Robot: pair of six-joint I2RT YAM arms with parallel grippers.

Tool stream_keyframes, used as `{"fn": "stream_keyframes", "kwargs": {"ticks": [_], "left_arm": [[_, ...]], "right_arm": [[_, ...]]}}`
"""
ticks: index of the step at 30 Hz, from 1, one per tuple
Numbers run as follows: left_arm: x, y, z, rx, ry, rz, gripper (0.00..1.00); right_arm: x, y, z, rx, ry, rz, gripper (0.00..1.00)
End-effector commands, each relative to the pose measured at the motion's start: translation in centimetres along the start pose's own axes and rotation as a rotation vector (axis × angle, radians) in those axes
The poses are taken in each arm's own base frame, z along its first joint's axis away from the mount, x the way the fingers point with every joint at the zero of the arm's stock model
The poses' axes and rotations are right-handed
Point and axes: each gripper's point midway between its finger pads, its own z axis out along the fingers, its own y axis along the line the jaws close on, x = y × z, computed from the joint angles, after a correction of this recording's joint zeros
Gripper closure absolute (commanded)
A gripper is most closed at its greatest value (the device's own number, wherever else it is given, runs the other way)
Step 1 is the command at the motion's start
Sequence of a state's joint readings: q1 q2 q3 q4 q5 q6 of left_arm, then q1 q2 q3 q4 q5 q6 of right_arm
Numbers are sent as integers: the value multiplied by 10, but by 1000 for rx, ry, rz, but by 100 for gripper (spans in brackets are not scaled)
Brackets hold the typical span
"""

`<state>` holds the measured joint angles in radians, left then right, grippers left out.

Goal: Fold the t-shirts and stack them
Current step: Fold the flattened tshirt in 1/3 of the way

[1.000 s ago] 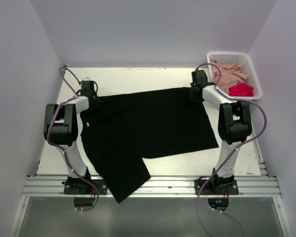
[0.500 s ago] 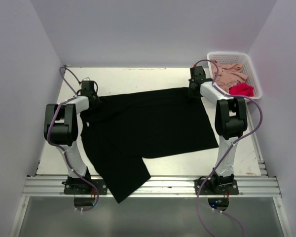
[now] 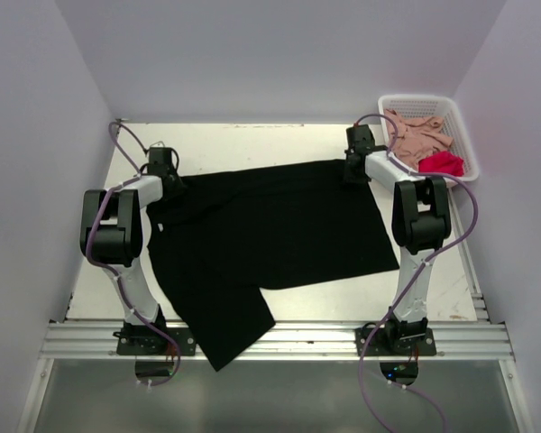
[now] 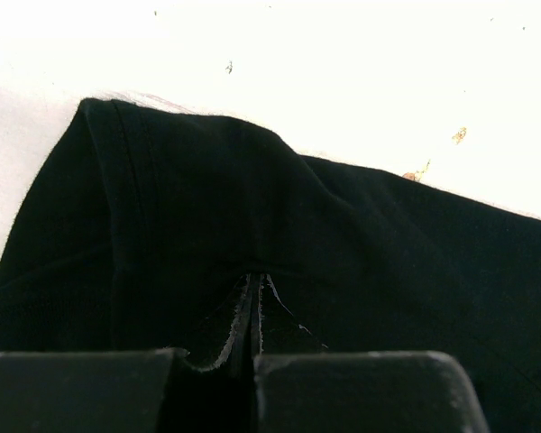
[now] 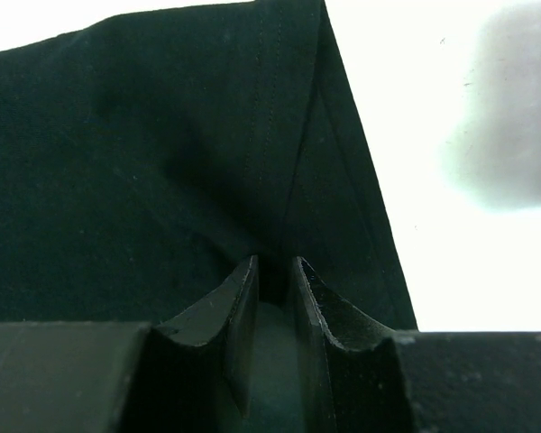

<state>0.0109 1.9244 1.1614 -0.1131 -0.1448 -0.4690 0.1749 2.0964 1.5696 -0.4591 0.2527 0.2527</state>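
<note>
The black t-shirt [image 3: 279, 225] is soft, matt cloth with a stitched hem, the pink t-shirt [image 3: 415, 135] and red t-shirt [image 3: 442, 164] are crumpled matt cloth in a white plastic lattice basket [image 3: 418, 98], the tabletop [image 3: 252, 144] is pale, smooth and faintly speckled, and the rail [image 3: 288, 341] along its near edge is dull grooved metal.

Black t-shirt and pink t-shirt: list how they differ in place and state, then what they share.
The black t-shirt lies spread across the table; the pink t-shirt sits crumpled in the white basket. The left gripper pinches the black t-shirt's far edge; nothing holds the pink t-shirt. Shared: both are plain cloth, neither folded.
</note>
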Motion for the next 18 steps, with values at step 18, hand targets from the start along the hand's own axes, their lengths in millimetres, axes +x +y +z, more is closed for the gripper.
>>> {"fn": "stream_keyframes", "kwargs": {"ticks": [18], "left_arm": [[1, 9, -3, -35, 10, 9, 100]], "right_arm": [[-3, 18, -9, -241, 41, 175, 100]]}}
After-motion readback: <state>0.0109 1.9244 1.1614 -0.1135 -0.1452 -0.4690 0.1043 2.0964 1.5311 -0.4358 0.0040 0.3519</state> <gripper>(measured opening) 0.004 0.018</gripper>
